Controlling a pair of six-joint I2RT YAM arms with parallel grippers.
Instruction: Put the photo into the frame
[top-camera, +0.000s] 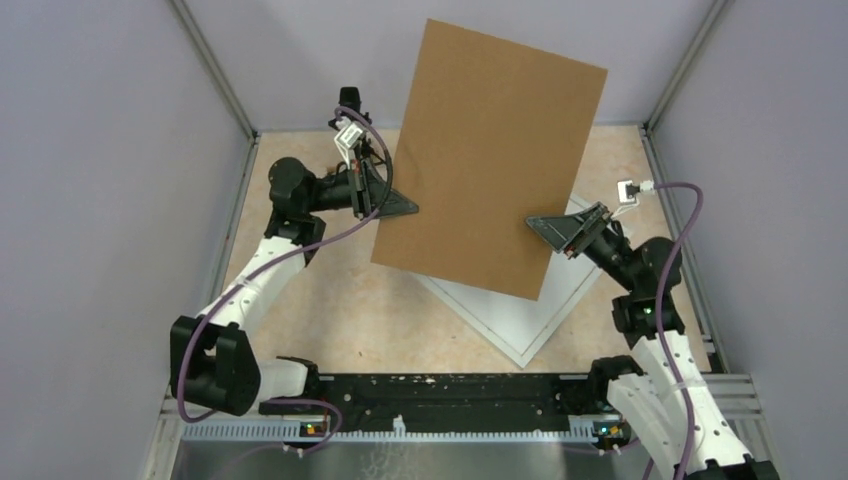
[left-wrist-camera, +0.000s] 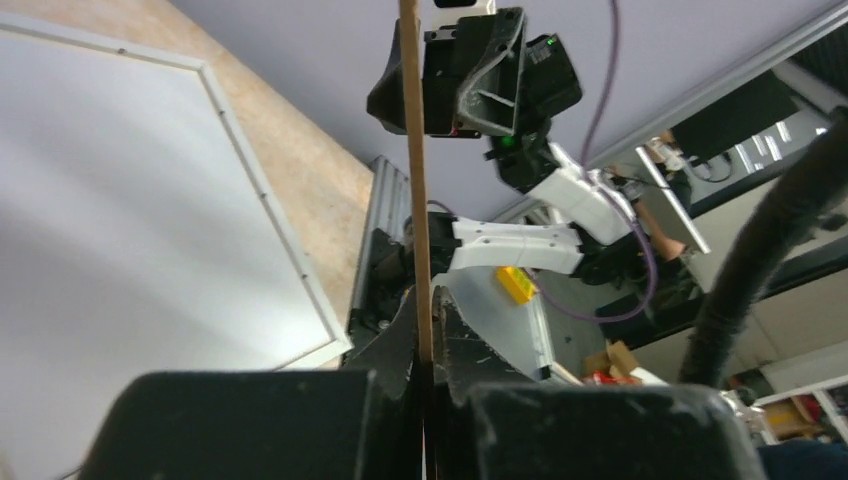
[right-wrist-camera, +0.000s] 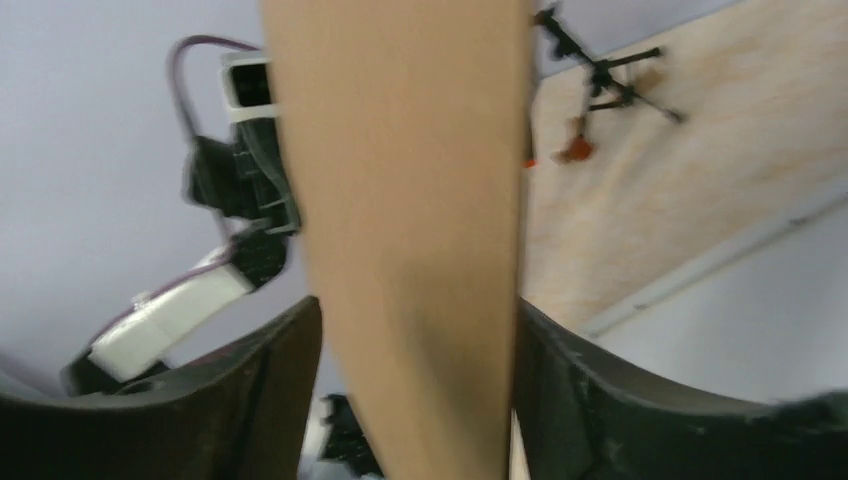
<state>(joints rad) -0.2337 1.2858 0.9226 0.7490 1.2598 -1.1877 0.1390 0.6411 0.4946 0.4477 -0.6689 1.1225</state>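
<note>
Grey enclosure walls (top-camera: 90, 200) are seen on three sides. The beige worktop (top-camera: 320, 310) is edged by aluminium rails (top-camera: 215, 75).

The brown cardboard sheet (top-camera: 490, 160) is held up off the worktop, tilted, between the two arms, with its far corner raised toward the back wall. It is the largest loose thing in the top view and it stands in the way: the far part of the frame (top-camera: 521, 358) is covered by it.

The frame is laid flat on the worktop, right of centre and below the sheet, with one corner pointed at the near edge. A plain white panel is seen inside its narrow rails. In the left wrist view the same rail and panel are seen to the left of the sheet, well apart from it.

The left arm (top-camera: 255, 275) is reached in from the left. Its jaws are clenched on the sheet's left edge, and in the left wrist view the sheet is seen edge-on, pinched between them.

The right arm (top-camera: 655, 290) is reached in from the right, and its jaws are set at the sheet's lower right edge. In the blurred right wrist view they are parted, with the sheet passed between them. Whether it is touched there cannot be told.

A black strip (top-camera: 440, 395) is fixed along the near edge between the arm bases. Purple cables (top-camera: 690, 205) are looped off both wrists.
</note>
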